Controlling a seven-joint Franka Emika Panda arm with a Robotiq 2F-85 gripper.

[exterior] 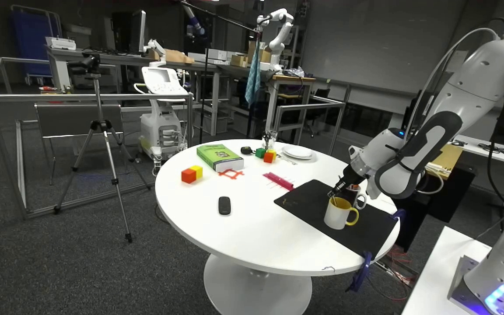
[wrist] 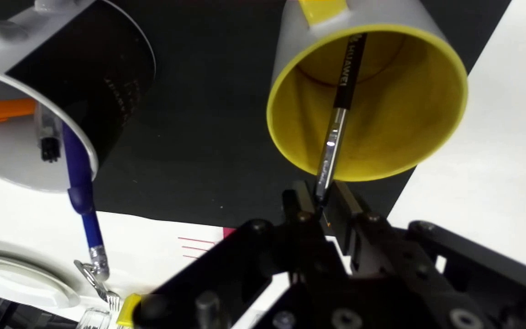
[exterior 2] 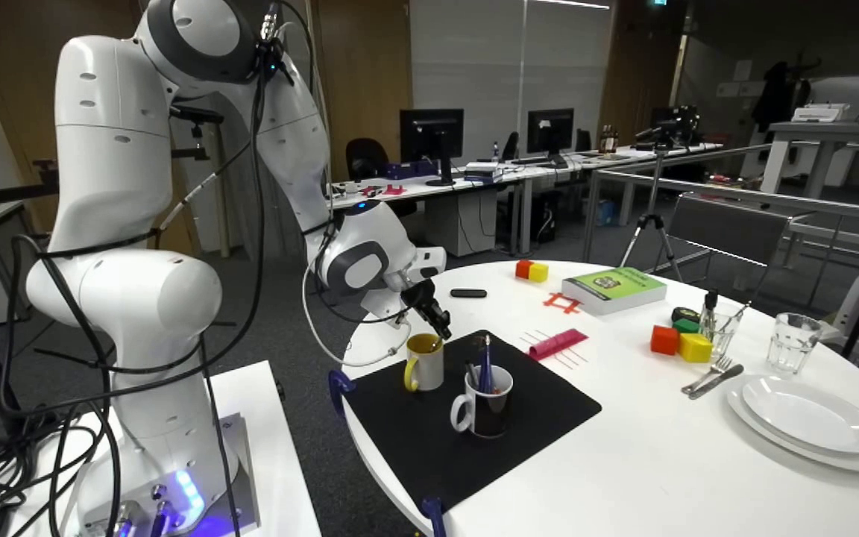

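Nearest the wrist camera, blurred and cut off at the bottom edge: black gripper [wrist: 322,189], narrow about the upper end of a slim pen [wrist: 331,144], with firm hold or mere straddling too dark to make out. Around it, dim room [exterior: 365,48] with grey carpet [exterior: 85,271]; round white bench [exterior: 252,227]; black mat [exterior: 304,203] with blue clamps [exterior: 359,275] at its corners. Upright on that mat, white mug [wrist: 400,119] with yellow lining, cropped at the base in the wrist view, near a black-and-white mug [exterior 2: 491,414], partly hidden in an exterior view; leaning inside the yellow lining, that pen, black and lettered HUAWEI below, silver above.
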